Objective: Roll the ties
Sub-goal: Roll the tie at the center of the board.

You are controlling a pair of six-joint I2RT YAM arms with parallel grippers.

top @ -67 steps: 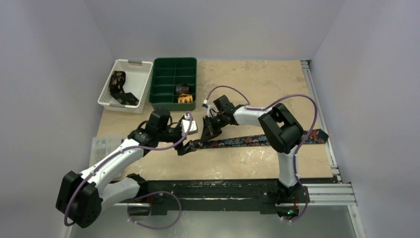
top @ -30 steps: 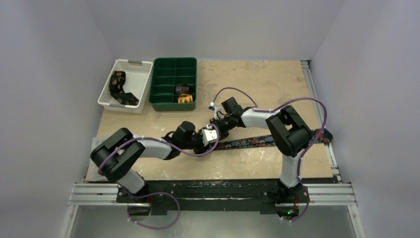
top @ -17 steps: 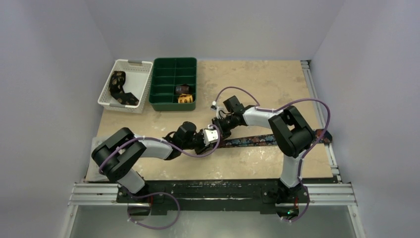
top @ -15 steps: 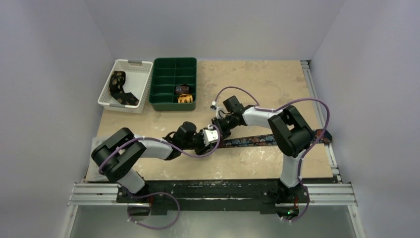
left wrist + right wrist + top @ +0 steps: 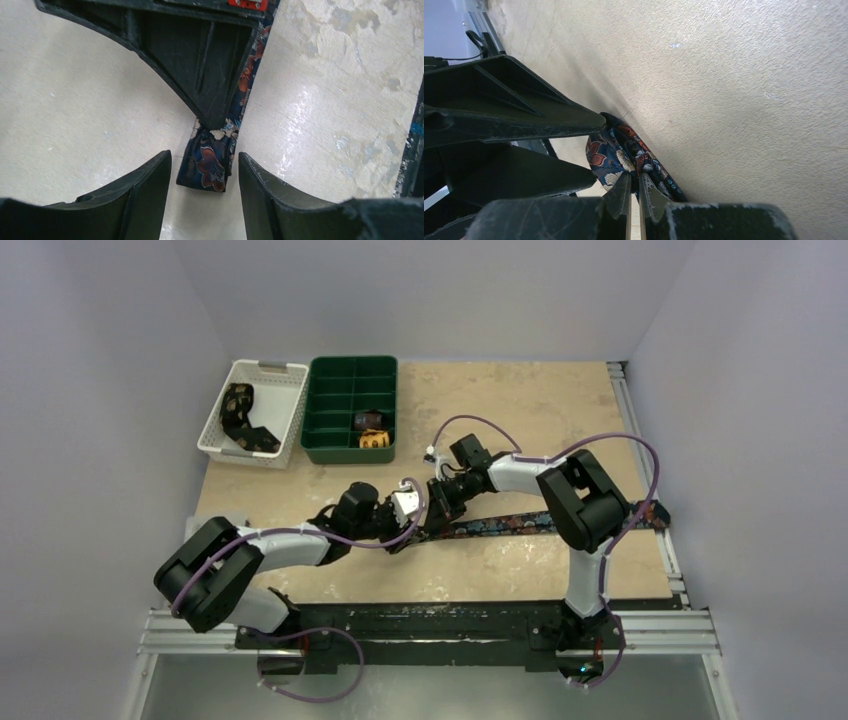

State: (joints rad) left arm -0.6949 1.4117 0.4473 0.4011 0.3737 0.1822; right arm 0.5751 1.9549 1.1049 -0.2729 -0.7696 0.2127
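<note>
Starting the roll, I held the left gripper [image 5: 204, 159] with jaws apart astride the folded end of the navy tie [image 5: 500, 525] on the table [image 5: 520, 410], the right gripper [image 5: 634, 186] clamped on the fabric just beyond; next, I judged, left must close and turn the fold.

Left arm [image 5: 285, 540] stretched low toward centre, left claw [image 5: 204, 167] open (fingers apart), right claw [image 5: 634, 182] pinched shut

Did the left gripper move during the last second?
Yes: the left gripper, straddling the tie, shifted leftward in the top view, toward the green tray.
</note>
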